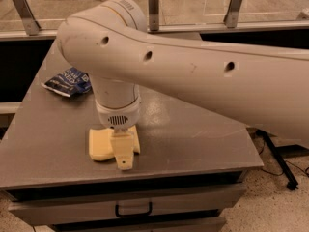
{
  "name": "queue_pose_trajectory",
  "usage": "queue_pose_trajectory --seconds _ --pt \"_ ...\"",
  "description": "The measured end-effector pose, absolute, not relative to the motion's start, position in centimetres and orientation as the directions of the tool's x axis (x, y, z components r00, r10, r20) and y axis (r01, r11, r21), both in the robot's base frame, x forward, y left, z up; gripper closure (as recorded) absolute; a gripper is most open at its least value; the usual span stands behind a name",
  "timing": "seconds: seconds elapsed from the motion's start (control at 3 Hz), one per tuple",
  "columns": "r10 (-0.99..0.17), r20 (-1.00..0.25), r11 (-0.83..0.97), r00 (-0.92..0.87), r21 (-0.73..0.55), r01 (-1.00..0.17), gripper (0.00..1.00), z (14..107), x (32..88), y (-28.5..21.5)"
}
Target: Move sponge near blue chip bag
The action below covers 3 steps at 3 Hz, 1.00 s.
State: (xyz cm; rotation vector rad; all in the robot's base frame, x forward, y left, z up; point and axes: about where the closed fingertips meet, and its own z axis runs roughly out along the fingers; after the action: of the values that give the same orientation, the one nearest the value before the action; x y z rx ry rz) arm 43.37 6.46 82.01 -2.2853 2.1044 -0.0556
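Observation:
The pale yellow sponge (pixel 100 144) lies flat near the front edge of the grey table (pixel 193 129). My gripper (pixel 122 152) hangs straight down from the big white arm (pixel 193 66) and is right at the sponge's right half, down at table level. The arm's wrist hides part of the sponge. The blue chip bag (pixel 67 82) lies wrinkled at the table's back left, well apart from the sponge.
The table has a drawer with a black handle (pixel 133 210) under its front edge. A glass barrier on metal posts (pixel 153 6) runs behind the table. A black stand leg (pixel 280 163) is on the floor at right.

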Motion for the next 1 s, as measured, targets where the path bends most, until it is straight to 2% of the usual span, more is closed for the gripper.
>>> queue_pose_trajectory --seconds 0.67,1.0 --pt "-0.997 0.003 -0.082 0.082 -0.05 -0.995 0.87 83.0 43.4 6.5" --pt "-0.997 0.012 -0.079 0.078 -0.075 -0.994 1.0 84.8 44.9 5.9"
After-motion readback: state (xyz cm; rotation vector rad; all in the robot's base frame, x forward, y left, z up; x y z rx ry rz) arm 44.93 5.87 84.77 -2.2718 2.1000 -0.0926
